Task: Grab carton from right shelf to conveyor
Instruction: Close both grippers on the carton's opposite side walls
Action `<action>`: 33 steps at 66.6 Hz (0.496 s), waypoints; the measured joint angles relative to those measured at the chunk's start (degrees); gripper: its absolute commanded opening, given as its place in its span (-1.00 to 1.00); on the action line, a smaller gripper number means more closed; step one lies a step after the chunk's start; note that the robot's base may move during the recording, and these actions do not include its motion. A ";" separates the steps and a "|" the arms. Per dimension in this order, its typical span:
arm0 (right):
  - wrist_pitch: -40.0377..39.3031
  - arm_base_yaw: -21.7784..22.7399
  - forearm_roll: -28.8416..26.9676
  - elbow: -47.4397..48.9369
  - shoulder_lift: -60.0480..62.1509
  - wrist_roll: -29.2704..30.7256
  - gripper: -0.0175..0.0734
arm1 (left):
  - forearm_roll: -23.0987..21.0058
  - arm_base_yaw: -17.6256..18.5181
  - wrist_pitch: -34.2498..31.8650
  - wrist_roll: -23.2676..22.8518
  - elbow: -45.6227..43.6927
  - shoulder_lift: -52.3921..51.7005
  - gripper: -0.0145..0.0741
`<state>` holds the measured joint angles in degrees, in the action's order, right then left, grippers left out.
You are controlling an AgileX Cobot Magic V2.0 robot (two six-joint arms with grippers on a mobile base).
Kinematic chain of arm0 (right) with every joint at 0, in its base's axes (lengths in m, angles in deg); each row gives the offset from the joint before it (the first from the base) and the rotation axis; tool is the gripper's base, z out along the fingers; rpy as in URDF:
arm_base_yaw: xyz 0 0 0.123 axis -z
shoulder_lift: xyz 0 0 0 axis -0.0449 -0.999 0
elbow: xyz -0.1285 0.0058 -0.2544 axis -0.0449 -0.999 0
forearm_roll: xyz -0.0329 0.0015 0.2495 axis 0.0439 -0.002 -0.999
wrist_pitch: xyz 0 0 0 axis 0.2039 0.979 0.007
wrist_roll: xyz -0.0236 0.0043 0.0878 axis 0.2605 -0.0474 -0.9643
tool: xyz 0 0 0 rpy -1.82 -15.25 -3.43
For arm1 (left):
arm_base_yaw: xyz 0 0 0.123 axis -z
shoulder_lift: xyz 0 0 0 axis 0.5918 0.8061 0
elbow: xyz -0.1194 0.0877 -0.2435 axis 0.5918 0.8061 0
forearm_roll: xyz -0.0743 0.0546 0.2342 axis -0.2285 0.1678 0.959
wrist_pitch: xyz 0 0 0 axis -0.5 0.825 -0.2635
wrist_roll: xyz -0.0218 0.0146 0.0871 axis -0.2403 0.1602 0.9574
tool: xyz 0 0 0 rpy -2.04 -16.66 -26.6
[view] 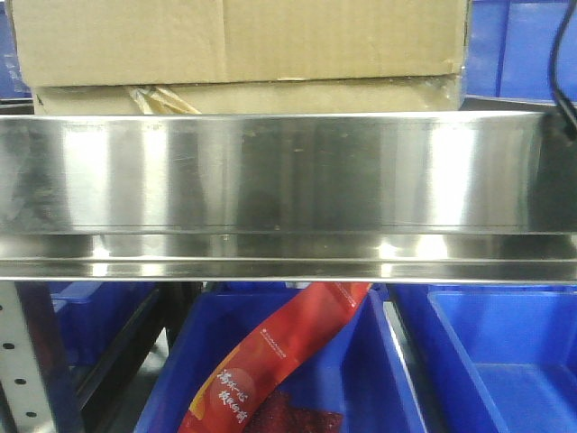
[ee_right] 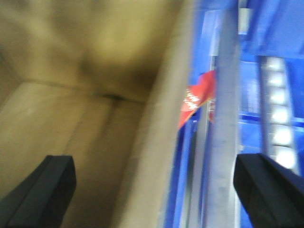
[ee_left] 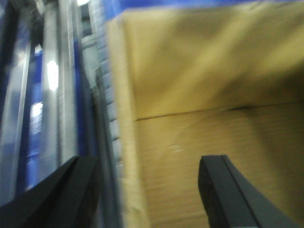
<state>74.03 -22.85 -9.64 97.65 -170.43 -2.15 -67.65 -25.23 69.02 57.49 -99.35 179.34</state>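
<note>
A brown cardboard carton [view: 243, 41] sits behind a steel rail at the top of the front view. The left wrist view is blurred. It shows the carton [ee_left: 199, 95] with its left edge between the wide-apart jaws of my left gripper [ee_left: 147, 190], which is open. The right wrist view is also blurred. It shows the carton [ee_right: 71, 95] with its right edge between the wide-apart jaws of my right gripper [ee_right: 154, 185], which is open. Neither gripper shows in the front view.
A broad stainless steel rail [view: 288, 180] spans the front view. Below it are blue bins [view: 487, 361] and a red packet [view: 279, 352], which also shows in the right wrist view [ee_right: 197, 97]. A perforated grey post [view: 22, 361] stands lower left. A black cable [view: 563, 63] hangs upper right.
</note>
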 measured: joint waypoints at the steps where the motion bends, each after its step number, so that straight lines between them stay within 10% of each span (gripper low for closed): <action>1: 0.01 0.05 0.00 0.00 0.00 0.00 0.62 | 0.37 0.00 0.00 0.00 0.00 0.01 0.12; 33: -0.47 0.05 -1.10 0.12 -4.38 -0.26 0.37 | 2.03 0.00 0.00 0.00 0.00 2.20 0.01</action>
<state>73.56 -22.80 -10.75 97.77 -174.81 -2.42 -65.63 -25.23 69.02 57.49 -99.35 181.54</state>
